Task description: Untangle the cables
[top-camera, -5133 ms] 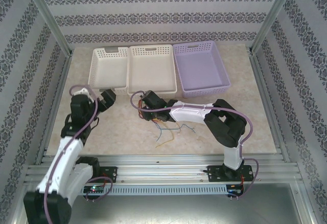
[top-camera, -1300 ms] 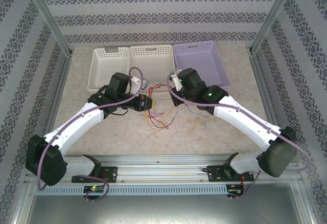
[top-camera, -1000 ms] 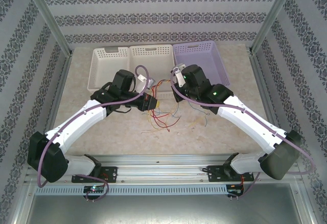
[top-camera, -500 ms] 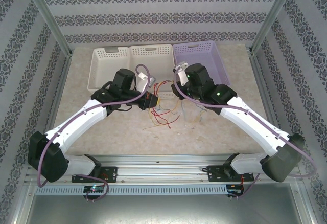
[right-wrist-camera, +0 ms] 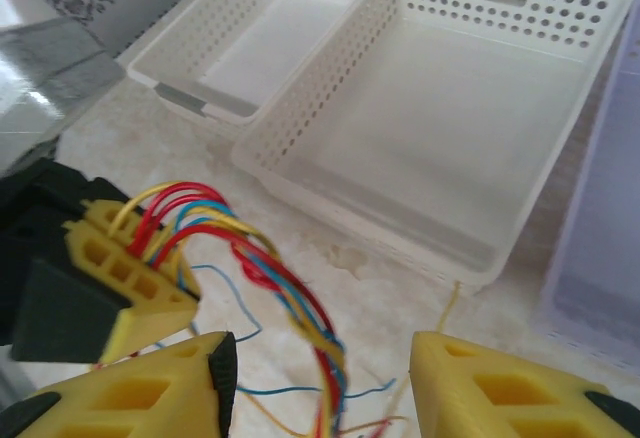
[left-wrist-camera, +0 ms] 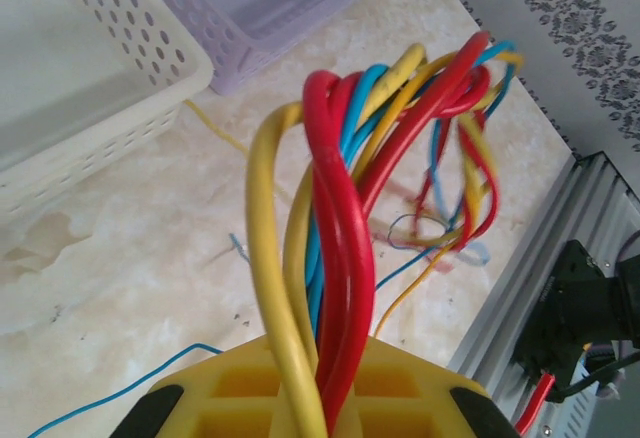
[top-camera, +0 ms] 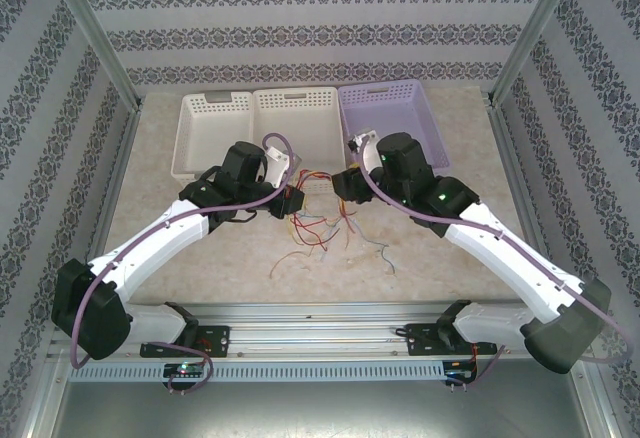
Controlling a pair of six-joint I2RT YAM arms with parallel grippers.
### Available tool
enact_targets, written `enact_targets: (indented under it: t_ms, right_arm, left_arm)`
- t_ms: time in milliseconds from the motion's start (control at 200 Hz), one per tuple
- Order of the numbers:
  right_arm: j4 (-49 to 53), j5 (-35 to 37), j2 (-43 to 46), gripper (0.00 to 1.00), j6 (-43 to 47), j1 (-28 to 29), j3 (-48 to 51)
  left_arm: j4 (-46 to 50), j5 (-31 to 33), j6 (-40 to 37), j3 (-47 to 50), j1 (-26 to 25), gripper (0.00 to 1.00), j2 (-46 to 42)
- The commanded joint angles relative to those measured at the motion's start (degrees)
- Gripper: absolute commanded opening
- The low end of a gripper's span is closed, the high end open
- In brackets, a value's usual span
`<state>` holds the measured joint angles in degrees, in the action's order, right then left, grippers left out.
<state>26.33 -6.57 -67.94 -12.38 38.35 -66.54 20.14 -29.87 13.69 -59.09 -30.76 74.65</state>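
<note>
Left gripper [left-wrist-camera: 310,410] pinched the cables [left-wrist-camera: 335,218], which trailed onto the table [top-camera: 200,253] before the baskets [top-camera: 298,93]; right gripper [right-wrist-camera: 322,383] gaped, holding nothing.

text: none legible | labels: none | numbers: none | signs: none

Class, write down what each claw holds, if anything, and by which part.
The left claw is shut on the cables, pinching the bunch at its upper end; the rest trails down. The right claw is open, holding nothing.
</note>
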Motion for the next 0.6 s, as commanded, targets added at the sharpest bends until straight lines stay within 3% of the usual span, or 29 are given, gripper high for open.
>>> enact_targets:
  t_ms: [0, 290, 595]
  right_arm:
    - [-1.25, -6.12, 1.56, 0.49, -4.82, -0.46, 1.72]
    - [-16.11, -17.41, 0.55, 0.39, -20.91, 0.13, 9.14]
    - [-26.48, -12.81, -4.49, 0.36, -25.75, 2.08, 10.78]
  left_arm:
    - [-1.27, 3.3, -0.08, -0.19, -0.7, 0.0, 0.53]
    - [-3.4, 7.64, 1.92, 1.09, -0.73, 0.0, 0.12]
    - [-5.55, 2.52, 2.38, 1.8, -0.75, 0.0, 0.41]
